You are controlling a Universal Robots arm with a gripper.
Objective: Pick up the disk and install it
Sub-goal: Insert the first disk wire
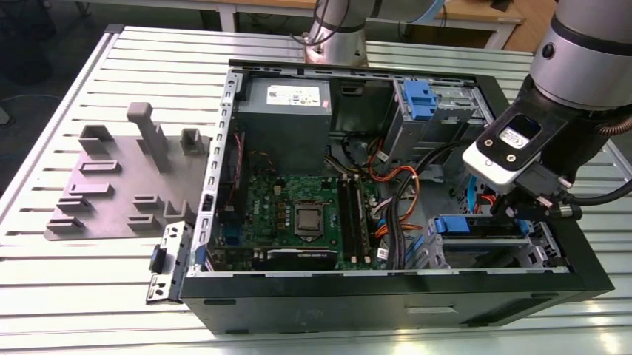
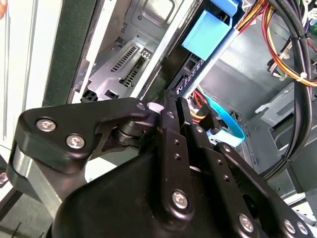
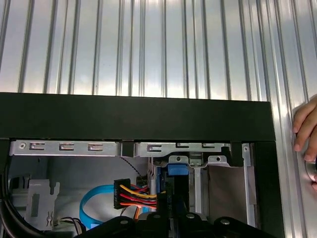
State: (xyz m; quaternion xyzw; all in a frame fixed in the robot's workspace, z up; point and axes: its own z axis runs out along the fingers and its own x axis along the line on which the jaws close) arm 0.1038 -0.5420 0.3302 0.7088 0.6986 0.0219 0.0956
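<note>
Ribbed aluminium slats make up the worktop [image 1: 59, 310], and on it lies an open black desktop computer case [image 1: 395, 303] with its side panel off. In the exterior view a grey plastic fixture plate [image 1: 118, 185] with upright blocks sits on the slats at the exterior view's left of the case. Inside the case are a green motherboard [image 1: 296, 207], a big grey power-supply box with a white sticker [image 1: 284, 100], and a small blue plastic latch on a grey metal cage [image 1: 419, 96] near the far wall. The robot's black hand [image 1: 533, 203] reaches down into the drive bay at the exterior view's right, just above a blue plastic carrier frame at the bay mouth, which belongs to the disk [image 1: 464, 225].

In the second wrist view the black linkage of the hand [image 2: 176, 106] comes to narrow fingertips that meet on the edge of the disk [image 2: 208, 29]; its blue frame and dark edge run away from the fingers as a long slanting line into the grey metal bay, so its long axis points into the bay.

In the first wrist view the disk [image 3: 177, 168] stands edge-on between the metal bay walls, blue tab toward the case's black rim. A person's fingers [image 3: 306, 134] rest on the slats beside the case.
</note>
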